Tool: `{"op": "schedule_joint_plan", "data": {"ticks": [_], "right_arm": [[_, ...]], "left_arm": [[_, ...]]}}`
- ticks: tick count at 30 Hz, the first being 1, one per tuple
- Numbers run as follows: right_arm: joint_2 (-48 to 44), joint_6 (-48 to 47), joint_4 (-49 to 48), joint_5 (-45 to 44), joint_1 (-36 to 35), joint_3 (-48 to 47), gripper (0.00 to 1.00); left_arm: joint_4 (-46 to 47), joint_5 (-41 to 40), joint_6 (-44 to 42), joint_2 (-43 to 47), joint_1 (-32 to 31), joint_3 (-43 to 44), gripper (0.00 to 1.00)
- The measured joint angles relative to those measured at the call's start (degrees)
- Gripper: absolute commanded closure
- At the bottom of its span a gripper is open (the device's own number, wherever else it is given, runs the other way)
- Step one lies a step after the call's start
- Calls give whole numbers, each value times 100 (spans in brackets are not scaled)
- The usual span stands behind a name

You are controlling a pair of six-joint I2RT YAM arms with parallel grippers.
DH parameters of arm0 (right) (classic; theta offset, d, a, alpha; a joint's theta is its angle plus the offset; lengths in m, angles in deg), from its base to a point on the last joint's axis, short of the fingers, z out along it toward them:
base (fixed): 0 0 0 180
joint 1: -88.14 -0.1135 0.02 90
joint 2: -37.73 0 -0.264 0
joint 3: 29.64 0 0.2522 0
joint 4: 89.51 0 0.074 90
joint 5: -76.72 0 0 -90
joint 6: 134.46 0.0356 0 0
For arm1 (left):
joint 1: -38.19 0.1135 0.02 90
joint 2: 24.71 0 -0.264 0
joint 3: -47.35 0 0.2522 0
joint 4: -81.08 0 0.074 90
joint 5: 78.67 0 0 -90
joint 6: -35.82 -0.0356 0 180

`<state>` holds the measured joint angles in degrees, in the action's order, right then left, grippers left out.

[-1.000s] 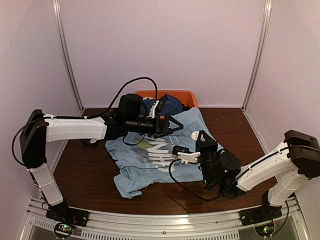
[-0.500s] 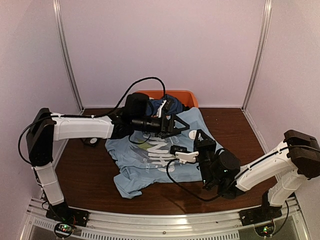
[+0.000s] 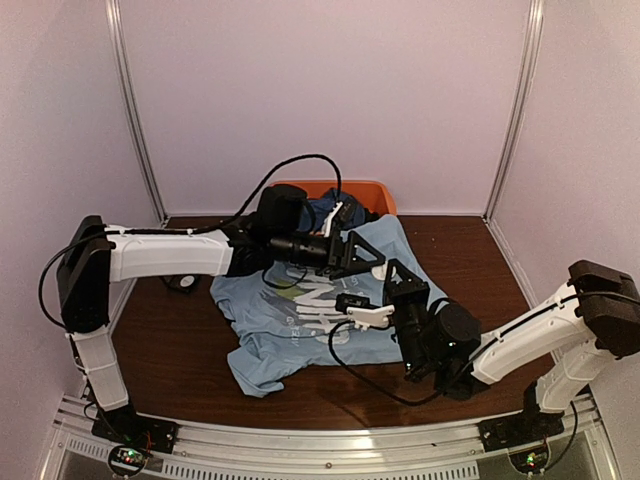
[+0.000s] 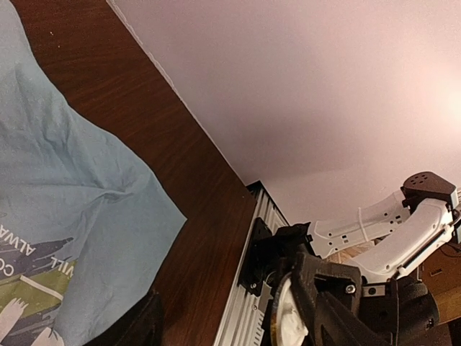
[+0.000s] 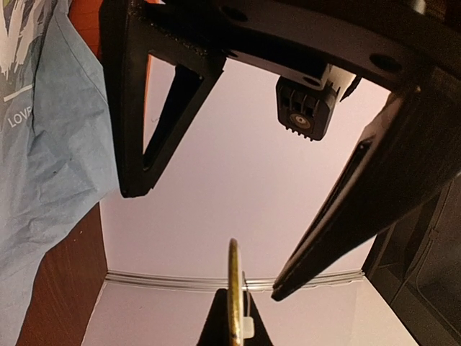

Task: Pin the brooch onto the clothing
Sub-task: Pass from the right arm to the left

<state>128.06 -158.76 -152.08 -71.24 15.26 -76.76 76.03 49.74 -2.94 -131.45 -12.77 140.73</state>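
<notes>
The right pincer (image 5: 230,323) is closed on the brooch (image 5: 234,277). In the right wrist view the brooch shows edge-on as a thin gold rim standing upright out of the dark fingertips. The left pincer (image 5: 209,241) stands wide open, with one black finger (image 5: 148,108) toward 10 o'clock of the brooch and the other toward 2 o'clock. There is clear space between each finger and the disc, so neither touches it.

From the top view, the left arm (image 3: 160,255) rises from its base and reaches level across the surface (image 3: 170,340) toward 3 o'clock. Its open pincer points the same way. The right arm (image 3: 520,335) lies low, with the forearm running toward 9 o'clock and the wrist turned up so its pincer points toward 12. The two pincers meet over the 2 o'clock part of the clothing (image 3: 265,315), which lies rumpled and spread at the middle of the surface with its print facing up. The brooch itself shows as a small white disc in this view.

At 12 o'clock of the clothing sits an orange bin (image 3: 375,192) holding a dark blue garment (image 3: 335,210).
</notes>
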Motion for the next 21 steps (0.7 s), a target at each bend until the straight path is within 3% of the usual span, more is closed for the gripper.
{"op": "schedule_joint_plan", "data": {"ticks": [3, 12, 21], "right_arm": [[0, 0, -2, 20, 0, -17, 100], [2, -2, 7, 28, 0, -50, 100], [2, -4, 17, 7, 0, -50, 100]], "left_arm": [[-4, 20, -2, 0, 0, 0, 41], [258, 184, 72, 0, 0, -96, 56], [557, 350, 131, 11, 0, -227, 61]]}}
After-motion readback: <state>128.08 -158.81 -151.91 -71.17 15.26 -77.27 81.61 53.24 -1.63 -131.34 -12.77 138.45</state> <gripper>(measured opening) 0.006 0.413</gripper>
